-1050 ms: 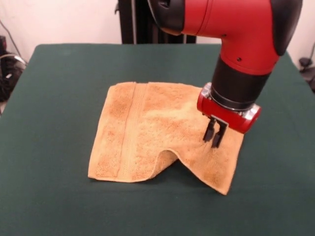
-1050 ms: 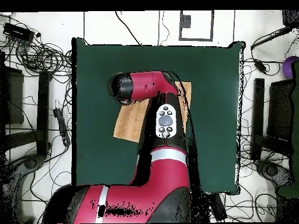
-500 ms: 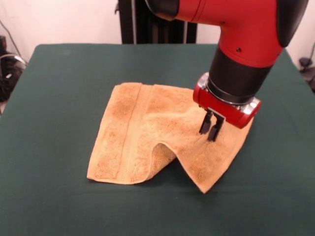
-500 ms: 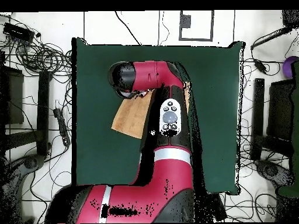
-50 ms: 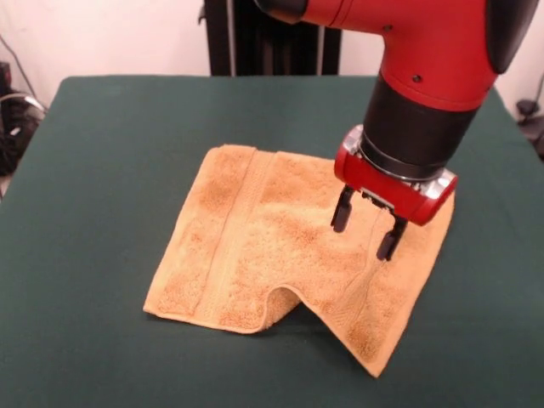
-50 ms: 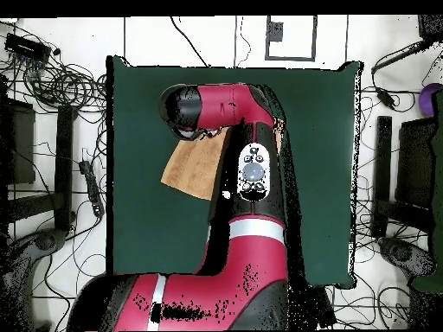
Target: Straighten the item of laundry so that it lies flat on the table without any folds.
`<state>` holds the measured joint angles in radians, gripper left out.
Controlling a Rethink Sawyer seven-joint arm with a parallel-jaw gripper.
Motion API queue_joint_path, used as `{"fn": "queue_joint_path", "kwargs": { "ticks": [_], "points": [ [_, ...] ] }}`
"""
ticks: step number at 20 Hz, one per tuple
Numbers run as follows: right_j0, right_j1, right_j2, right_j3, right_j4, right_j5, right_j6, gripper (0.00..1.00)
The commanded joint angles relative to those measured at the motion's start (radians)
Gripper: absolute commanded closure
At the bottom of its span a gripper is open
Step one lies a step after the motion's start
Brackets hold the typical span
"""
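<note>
Since the last look our gripper [image 5: 367, 231] has let go and its jaws are spread wide above the hand towel [image 5: 263, 246]. The towel sits mid-table [image 5: 102, 153], mostly flat. We've only got that puckered fold on the near edge left.

One camera looks close and low across the desk [image 5: 102, 136] toward the arm. The other looks straight down from high above. Both share the desk and towel [image 5: 255, 246].

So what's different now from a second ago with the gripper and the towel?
The gripper has opened and let go of the towel, after dragging its right part toward the table's near edge. The right corner now lies lower in the front view. A raised fold remains at the near edge; the left band hardly moved.
</note>
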<state>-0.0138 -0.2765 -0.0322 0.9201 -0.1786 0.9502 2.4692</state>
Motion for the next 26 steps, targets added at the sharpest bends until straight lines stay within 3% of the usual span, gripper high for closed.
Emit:
{"fn": "queue_joint_path", "kwargs": {
  "ticks": [1, 6, 10, 13, 17, 19, 21, 24, 26],
  "points": [
    [0.048, -0.011, 0.057, -0.044, -0.074, -0.033, -0.130, 0.00],
    [0.081, -0.033, 0.021, -0.045, -0.138, -0.070, -0.108, 0.00],
    [0.094, -0.069, 0.005, 0.076, -0.133, -0.158, 0.029, 0.00],
    [0.084, -0.132, 0.051, 0.368, 0.068, -0.229, 0.365, 0.00],
    [0.120, -0.155, 0.045, 0.546, 0.315, -0.254, 0.664, 0.00],
    [0.142, -0.167, 0.025, 0.601, 0.405, -0.190, 0.690, 0.00],
    [0.163, -0.172, -0.015, 0.628, 0.427, -0.102, 0.626, 0.00],
    [0.169, -0.164, -0.076, 0.632, 0.337, -0.054, 0.476, 0.00],
    [0.156, -0.157, -0.114, 0.611, 0.227, -0.043, 0.341, 0.00]
  ]
}}
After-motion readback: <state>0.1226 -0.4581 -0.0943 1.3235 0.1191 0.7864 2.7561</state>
